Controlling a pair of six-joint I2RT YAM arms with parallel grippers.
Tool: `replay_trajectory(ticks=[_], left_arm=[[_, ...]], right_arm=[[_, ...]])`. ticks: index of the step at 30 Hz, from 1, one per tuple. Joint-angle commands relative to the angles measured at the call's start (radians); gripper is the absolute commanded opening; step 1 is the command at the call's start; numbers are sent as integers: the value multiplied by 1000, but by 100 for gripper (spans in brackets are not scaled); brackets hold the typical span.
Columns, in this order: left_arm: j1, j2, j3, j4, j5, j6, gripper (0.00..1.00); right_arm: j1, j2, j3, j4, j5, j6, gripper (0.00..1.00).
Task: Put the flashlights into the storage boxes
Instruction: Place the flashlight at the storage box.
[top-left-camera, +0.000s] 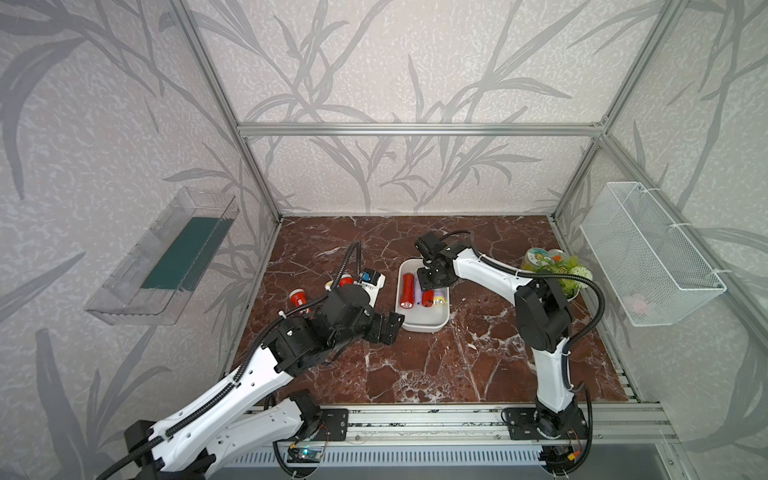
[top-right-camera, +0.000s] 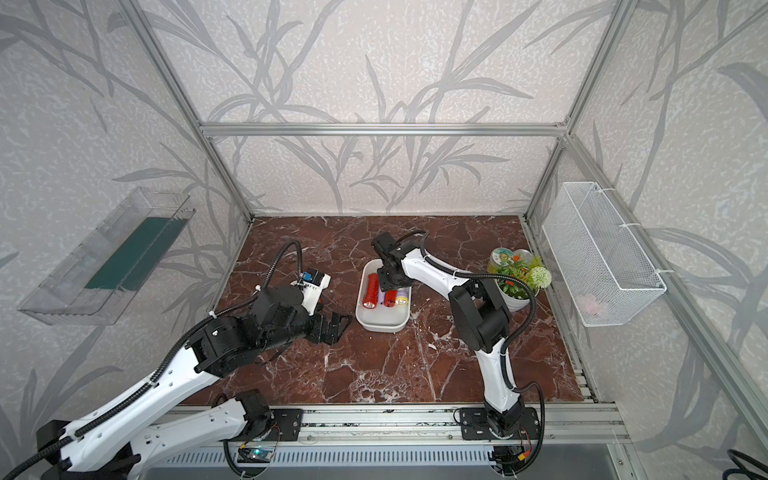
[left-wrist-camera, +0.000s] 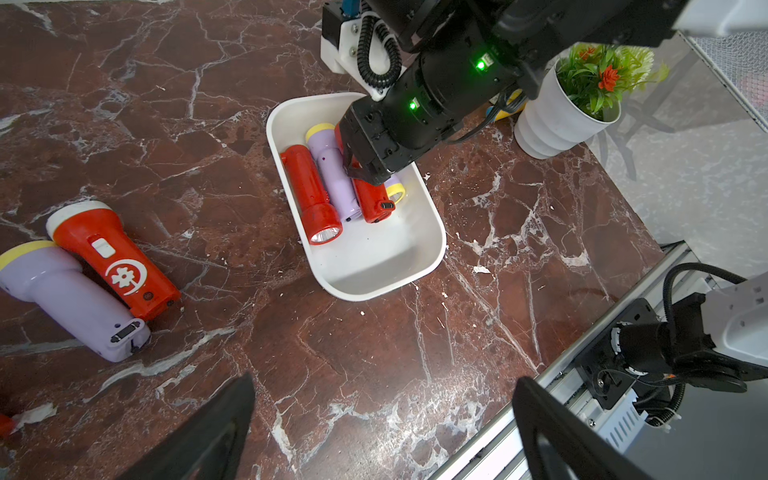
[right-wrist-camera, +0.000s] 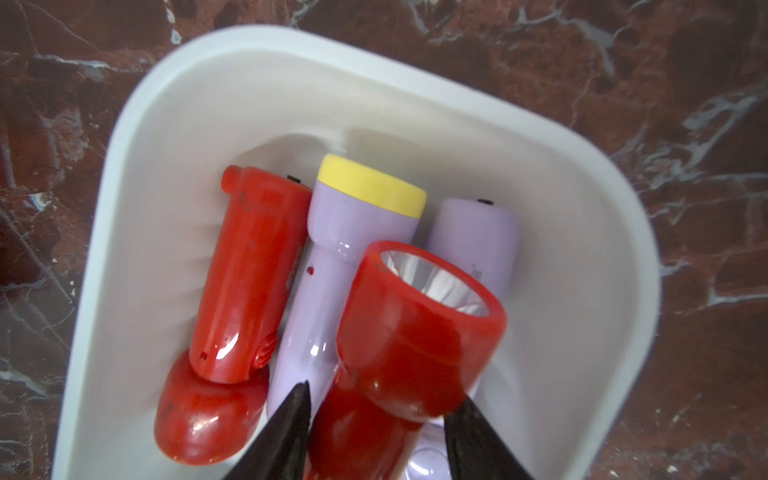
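**Red flashlight (right-wrist-camera: 415, 332): release it cleanly**

It lies atop lavender flashlights (right-wrist-camera: 357, 232) inside the white tub (top-left-camera: 424, 328), at the centre of both top views. Right fingers (right-wrist-camera: 286, 436) flank it; whether they are gripping it, I cannot tell. Spread them wide, then lift straight up. Left fingers (left-wrist-camera: 216, 428) gape, empty.

The left arm (top-left-camera: 232, 386) stretches forward, well above the table, the left gripper (left-wrist-camera: 382, 386) with fingers (left-wrist-camera: 216, 428) spread wide. The right arm (top-left-camera: 548, 365) arches over, the right gripper (right-wrist-camera: 382, 395) pointing down, fingers slightly parted; grip unclear.

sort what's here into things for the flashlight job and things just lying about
job: white tub; four flashlights in it; loose red flashlight; loose lavender flashlight; another red flashlight
lying about: potted plant; clear wall tray; wire basket
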Motion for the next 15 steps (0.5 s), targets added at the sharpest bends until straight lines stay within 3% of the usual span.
replay_trajectory(ticks=[1, 9, 15], left_arm=[[3, -6, 25, -42, -51, 6, 99], [29, -87, 36, -214, -219, -1, 99], [119, -125, 32, -287, -221, -20, 99]], right_arm=[[18, -92, -2, -28, 27, -34, 53], [72, -106, 42, -1, -63, -50, 54], [112, -58, 113, 11, -101, -58, 55]])
